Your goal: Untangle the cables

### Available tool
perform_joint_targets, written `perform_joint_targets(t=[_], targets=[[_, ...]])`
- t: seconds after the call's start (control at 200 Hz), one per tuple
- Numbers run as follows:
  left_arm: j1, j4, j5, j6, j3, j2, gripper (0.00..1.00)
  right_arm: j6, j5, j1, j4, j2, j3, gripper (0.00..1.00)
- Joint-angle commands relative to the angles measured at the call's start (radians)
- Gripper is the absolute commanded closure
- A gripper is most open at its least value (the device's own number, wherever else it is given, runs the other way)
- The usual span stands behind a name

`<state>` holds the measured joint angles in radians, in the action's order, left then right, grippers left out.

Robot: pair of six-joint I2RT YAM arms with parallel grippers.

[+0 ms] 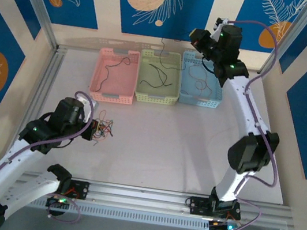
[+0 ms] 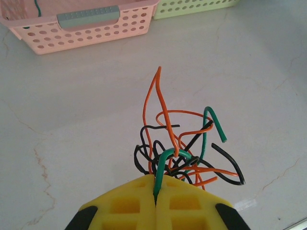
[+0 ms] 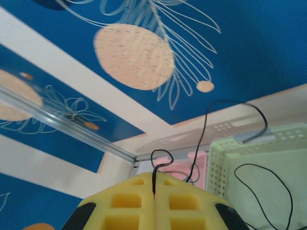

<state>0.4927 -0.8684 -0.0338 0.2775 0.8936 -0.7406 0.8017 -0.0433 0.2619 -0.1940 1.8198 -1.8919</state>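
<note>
A tangle of orange, black and green cables hangs from my left gripper above the white table, also seen from above as a small knot. My left gripper is shut on the end of a green cable that arches out of that tangle. My left gripper is raised over the table, close to the knot. My right gripper is shut on a thin black cable, which loops up and trails over the green basket. That right gripper hangs high at the back, above the baskets.
Three perforated baskets stand in a row at the back: pink, green and blue, each with loose thin wire inside. The pink basket stands just beyond the tangle. Metal frame rails edge the table.
</note>
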Motion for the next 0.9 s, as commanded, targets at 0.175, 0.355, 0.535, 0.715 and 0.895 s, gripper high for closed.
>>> perform_joint_targets(t=[0.175,0.355,0.535,0.715,0.895], targets=[[-0.011,0.012,-0.003,-0.022,-0.010,0.010,1.00,0.146,-0.074,0.007,0.065,0.198,-0.038,1.00],[-0.013,0.013,-0.002,-0.024,-0.012,0.008,1.00,0.161,-0.092,0.026,0.047,0.296,-0.036,1.00],[-0.014,0.014,-0.002,-0.023,-0.012,0.010,1.00,0.166,-0.131,0.034,0.024,0.378,-0.028,1.00],[-0.019,0.016,0.005,-0.025,-0.013,0.007,1.00,0.148,-0.159,0.033,-0.001,0.400,-0.052,0.75],[-0.023,0.017,0.006,-0.025,-0.013,0.009,1.00,0.032,-0.122,0.046,-0.126,0.341,-0.105,0.62]])
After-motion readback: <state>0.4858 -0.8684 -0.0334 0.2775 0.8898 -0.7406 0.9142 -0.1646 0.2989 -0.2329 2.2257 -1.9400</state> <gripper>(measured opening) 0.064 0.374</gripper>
